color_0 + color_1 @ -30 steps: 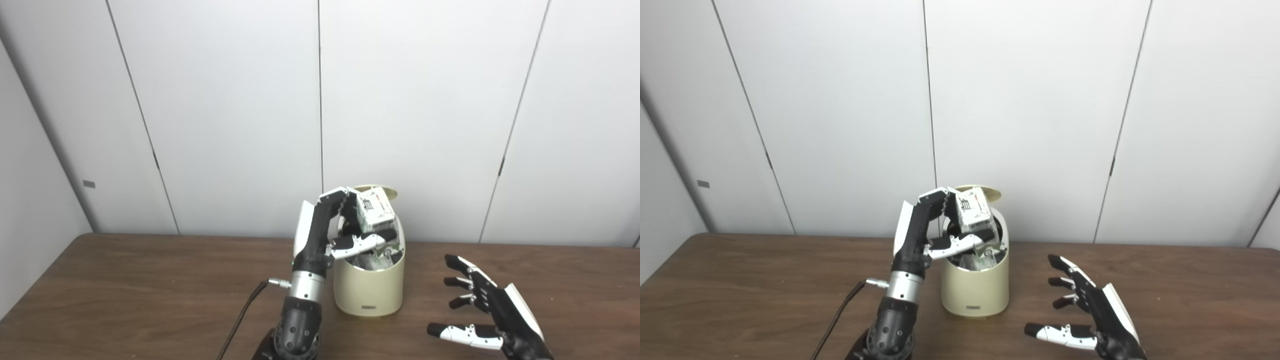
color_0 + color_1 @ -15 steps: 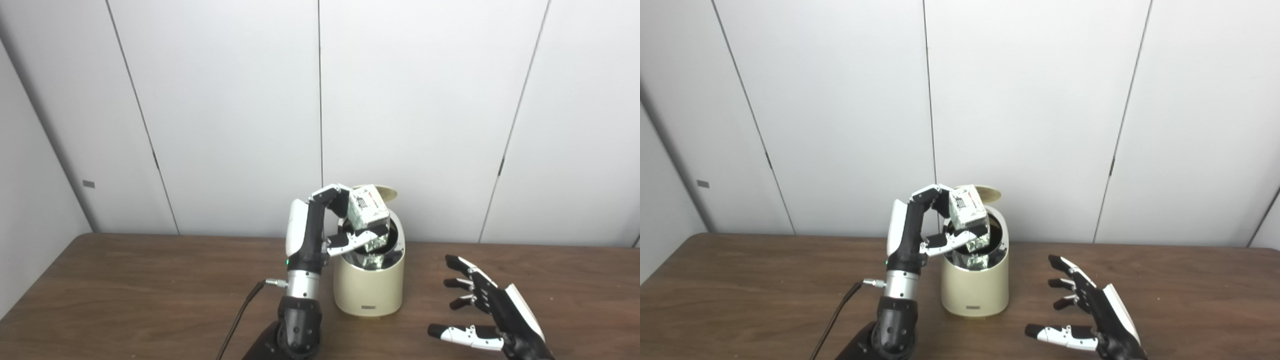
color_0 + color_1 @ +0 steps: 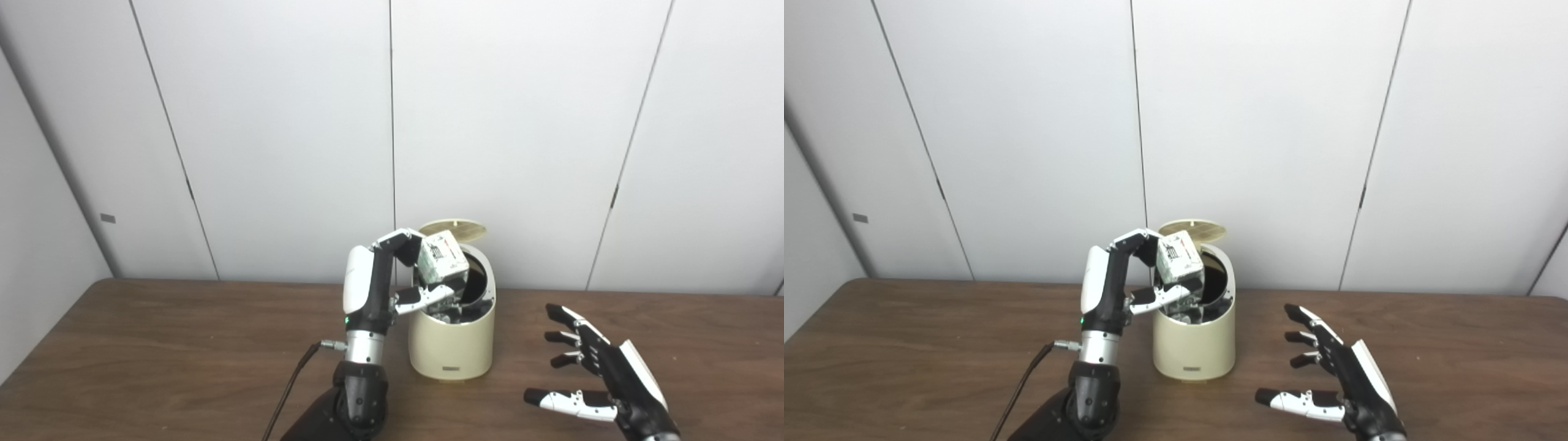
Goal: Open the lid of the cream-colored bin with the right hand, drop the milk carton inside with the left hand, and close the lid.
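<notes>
Left hand [image 3: 392, 288] clamps milk carton [image 3: 442, 265] over the open cream-colored bin [image 3: 452, 346].
Carton probably light, crushable; broad faces grip best. Right hand [image 3: 603, 383] splayed, empty.

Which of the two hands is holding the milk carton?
The left hand: it grips the milk carton over the open bin. The right hand is open, empty.

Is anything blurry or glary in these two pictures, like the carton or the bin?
Left eye view: even light, white milk carton print slightly soft. Right eye view: cream-colored plastic bin sharp, no glare, its inside dark; faint sheen on the brown wooden table.
</notes>
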